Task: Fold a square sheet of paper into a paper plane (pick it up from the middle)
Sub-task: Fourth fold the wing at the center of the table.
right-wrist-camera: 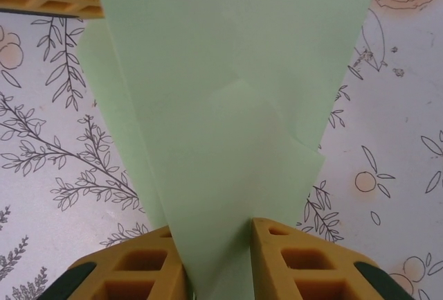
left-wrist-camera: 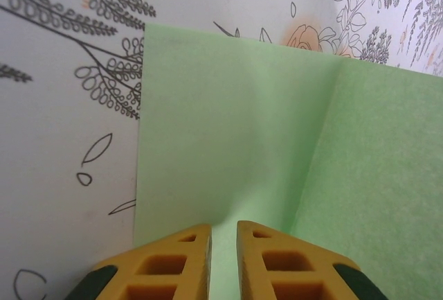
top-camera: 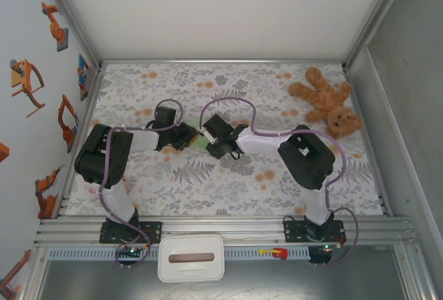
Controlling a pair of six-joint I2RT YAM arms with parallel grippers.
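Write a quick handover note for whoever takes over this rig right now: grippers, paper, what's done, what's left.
Left gripper: jaws slightly apart over the green paper.
Right gripper: jaws closing on the same paper, which tapers toward them.
Paper: between the two grippers, well away from the teddy bear at far right.
Done: one crease and overlapping folds visible.
Left: the remaining folds; it is not a finished dart yet.

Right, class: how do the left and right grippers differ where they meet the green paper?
The left gripper has its fingers nearly together; the right gripper has them wider apart. The left gripper meets a broad, creased spread of paper; the right gripper meets a narrowing, layered part. Both have yellow fingers.
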